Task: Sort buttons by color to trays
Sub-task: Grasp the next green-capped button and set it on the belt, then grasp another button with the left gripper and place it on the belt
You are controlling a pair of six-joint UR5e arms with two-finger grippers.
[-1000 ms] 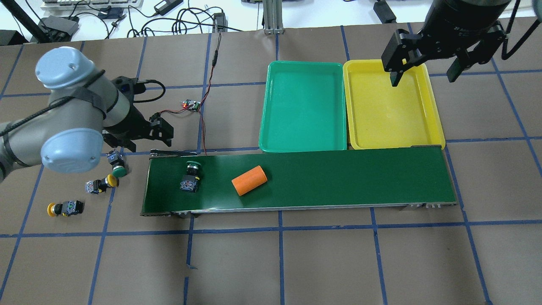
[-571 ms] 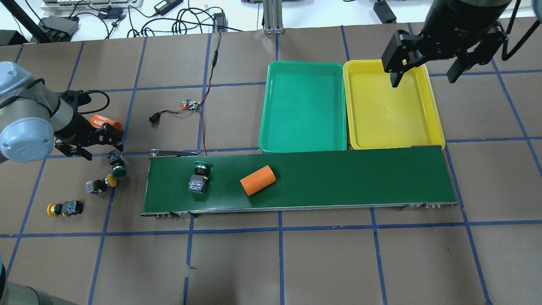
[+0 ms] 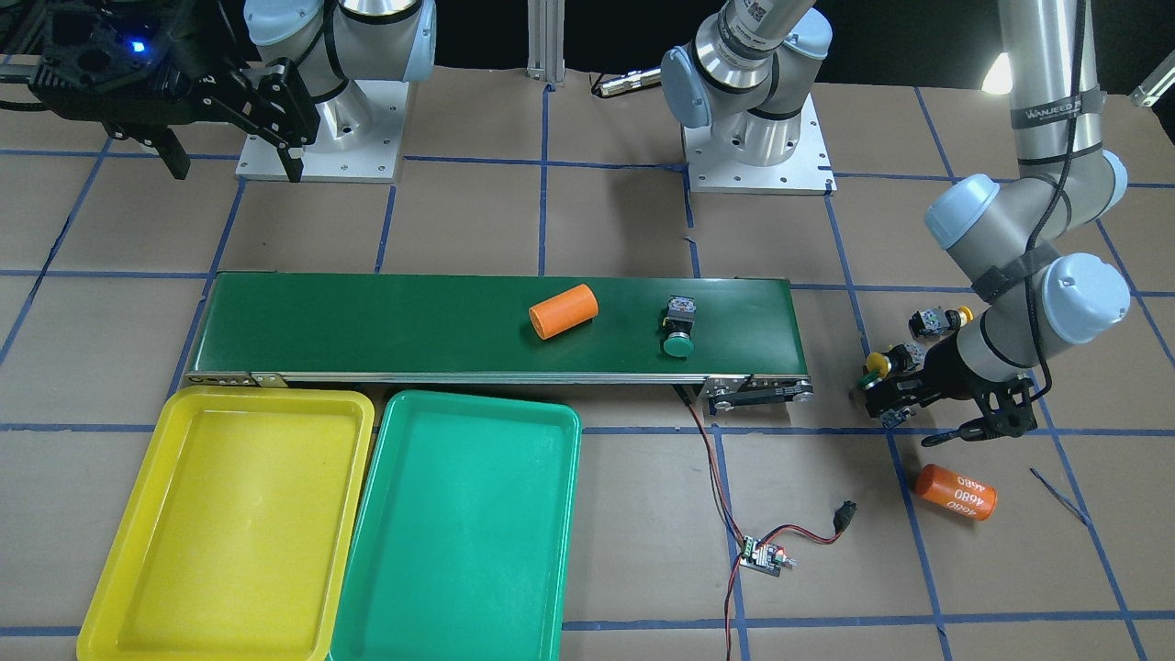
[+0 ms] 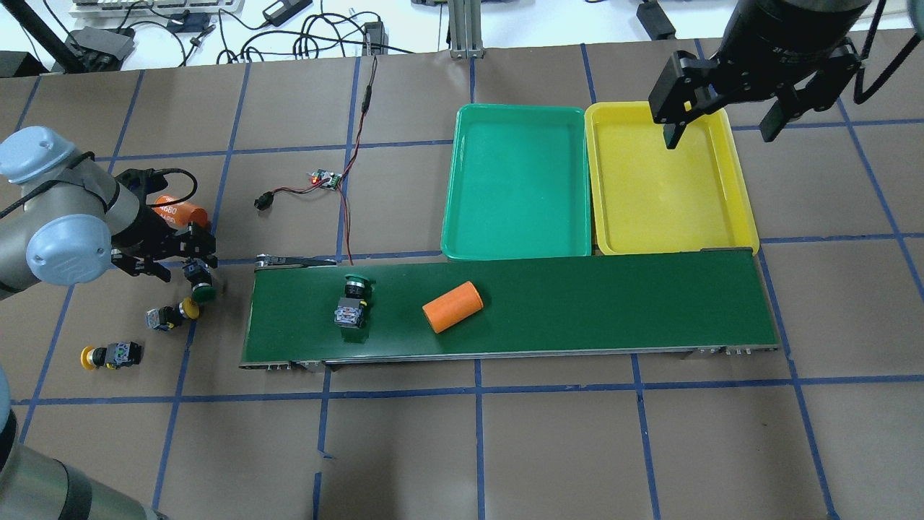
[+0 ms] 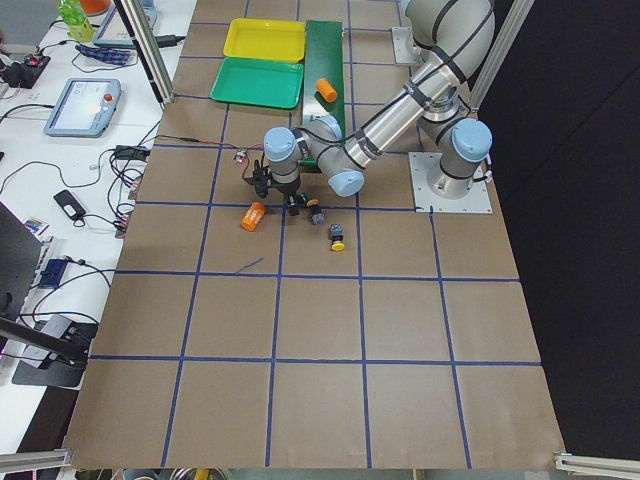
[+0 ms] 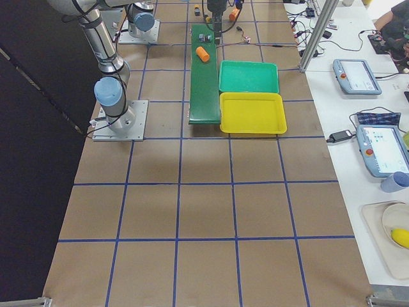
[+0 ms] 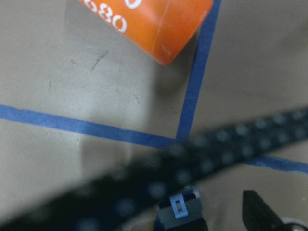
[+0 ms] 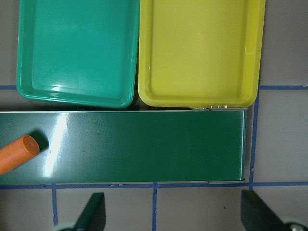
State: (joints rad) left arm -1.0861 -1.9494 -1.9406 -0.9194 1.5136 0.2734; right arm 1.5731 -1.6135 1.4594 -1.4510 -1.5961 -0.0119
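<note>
Buttons lay in two groups. One green-capped button (image 4: pixel 353 303) rested on its side on the conveyor belt (image 4: pixel 613 303), near an orange cylinder (image 4: pixel 452 306). Three more sat on the worktop (image 4: pixel 433 448) off the belt's end: a second green button (image 4: pixel 200 283), a nearer yellow button (image 4: pixel 173 315) and a farther yellow button (image 4: pixel 108 355). Neither the green tray (image 4: pixel 520 108) nor the yellow tray (image 4: pixel 671 250) held one.

The left pincer (image 4: pixel 180 261) hung low just beside the second green button, jaws apart and gripping nothing. The right pincer (image 4: pixel 722 130) hung wide open above the yellow tray.

Each button looked small, light and rigid, so weight posed no problem. The domed cap seemed glossy and round, likely to slip or roll under a squeeze. The squarer black body and contact block probably offered the surer hold, with the jaws closing across its flat sides.
</note>
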